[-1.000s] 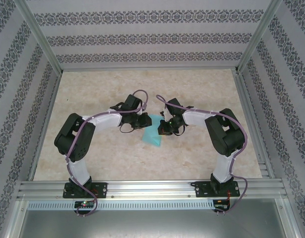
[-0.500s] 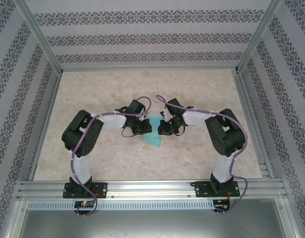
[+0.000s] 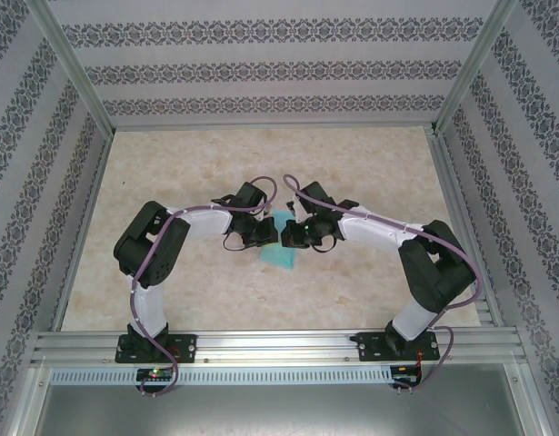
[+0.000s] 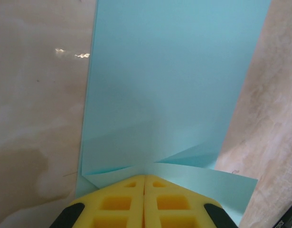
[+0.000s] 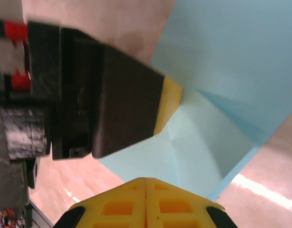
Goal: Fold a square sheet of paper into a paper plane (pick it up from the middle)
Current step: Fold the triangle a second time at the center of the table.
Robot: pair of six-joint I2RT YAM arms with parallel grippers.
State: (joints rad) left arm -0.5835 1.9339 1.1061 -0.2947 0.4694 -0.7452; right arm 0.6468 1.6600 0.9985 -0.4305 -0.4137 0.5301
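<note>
Thin turquoise-blue sheet of paper (image 3: pixel 281 250), already folded long and narrow with a flap standing slightly up, lies mid-worktop (image 3: pixel 370 163), between both arms. In the left wrist view its long axis runs straight away from the fingers. Left end effector (image 4: pixel 144 176) is pressed together, tips touching the middle of the folded paper where the creases meet; can't tell if paper is nipped. Right end effector (image 5: pixel 146 179) is also pressed together, just above the sheet and holding nothing. Left looks nearer, so likely it stays to hold the paper down while the right comes down on the near part next.
</note>
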